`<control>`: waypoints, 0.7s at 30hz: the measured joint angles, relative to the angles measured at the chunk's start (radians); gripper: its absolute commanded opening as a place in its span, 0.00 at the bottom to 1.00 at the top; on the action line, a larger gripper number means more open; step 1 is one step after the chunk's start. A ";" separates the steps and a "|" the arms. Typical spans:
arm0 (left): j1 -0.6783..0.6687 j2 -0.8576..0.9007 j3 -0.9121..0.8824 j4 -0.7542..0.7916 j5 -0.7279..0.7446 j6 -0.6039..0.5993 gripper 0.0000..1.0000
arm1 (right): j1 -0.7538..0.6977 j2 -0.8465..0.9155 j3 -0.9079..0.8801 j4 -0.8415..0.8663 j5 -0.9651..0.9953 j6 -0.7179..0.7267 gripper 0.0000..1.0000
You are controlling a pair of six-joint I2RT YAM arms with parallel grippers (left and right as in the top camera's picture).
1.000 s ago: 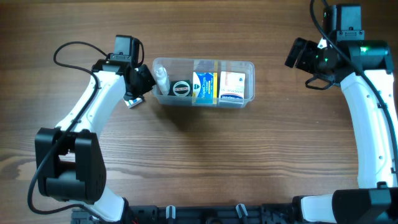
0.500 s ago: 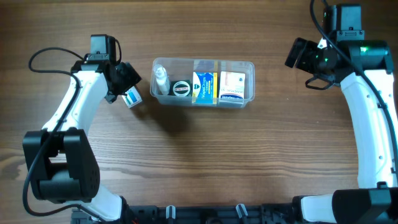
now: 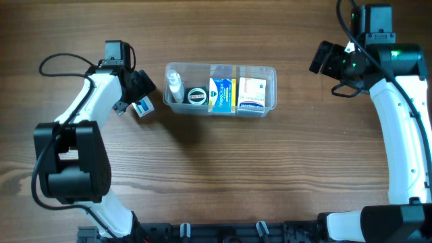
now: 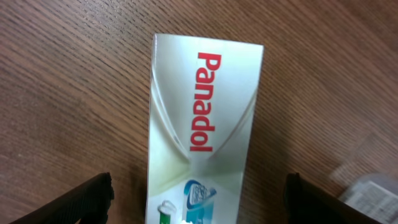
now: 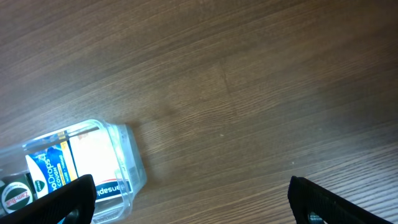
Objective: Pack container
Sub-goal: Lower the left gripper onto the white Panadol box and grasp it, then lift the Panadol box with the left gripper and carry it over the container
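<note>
The clear container (image 3: 271, 73) stands in the middle of the table and holds a white bottle (image 3: 175, 86), a round black tin (image 3: 196, 96), a blue and yellow box (image 3: 221, 94) and a white box (image 3: 252, 93). Just left of it a silver Panadol box (image 3: 142, 106) lies flat on the wood. My left gripper (image 3: 140, 100) hovers over this box (image 4: 202, 124), open, with its fingers (image 4: 87, 202) standing apart from the carton's sides. My right gripper (image 3: 324, 59) is open at the far right, away from the container (image 5: 127, 165), with nothing in it.
Bare wooden tabletop (image 3: 223, 169) surrounds the container. A black cable (image 3: 67, 59) loops behind the left arm. The right arm's white links (image 3: 398, 135) run down the right edge.
The left jaws have opened above the Panadol box. The left arm has drawn back to the left, away from the container. The right arm has not moved.
</note>
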 measured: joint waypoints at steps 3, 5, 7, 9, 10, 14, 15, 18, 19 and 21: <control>0.000 0.004 0.000 0.010 -0.004 0.003 0.88 | 0.000 0.000 0.000 0.000 0.000 0.000 1.00; 0.000 0.004 0.000 0.010 -0.005 0.003 0.89 | 0.000 0.000 0.000 0.000 0.000 0.000 1.00; 0.000 0.004 0.000 0.010 -0.013 0.003 0.89 | 0.000 0.000 0.000 0.000 0.000 0.000 1.00; 0.000 0.009 0.000 0.009 -0.024 0.004 0.88 | 0.000 0.000 0.000 0.000 0.000 0.000 1.00; 0.000 0.014 0.000 0.009 -0.027 0.004 0.88 | 0.000 0.000 0.000 0.000 0.000 0.000 1.00; 0.000 0.047 0.000 0.008 -0.031 0.006 0.88 | 0.000 0.000 0.000 0.000 0.000 0.000 1.00; 0.000 0.057 0.000 0.008 -0.031 0.006 0.87 | 0.000 0.000 0.000 0.000 0.000 0.000 1.00; -0.001 0.072 0.001 0.005 -0.040 0.007 0.77 | 0.000 0.000 0.000 0.000 0.000 0.000 1.00; -0.001 0.072 0.001 0.005 -0.045 0.011 0.77 | 0.000 0.000 0.000 0.000 0.000 0.000 1.00; -0.001 0.072 0.001 0.003 -0.045 0.010 0.77 | 0.000 0.000 0.000 0.000 0.000 0.000 1.00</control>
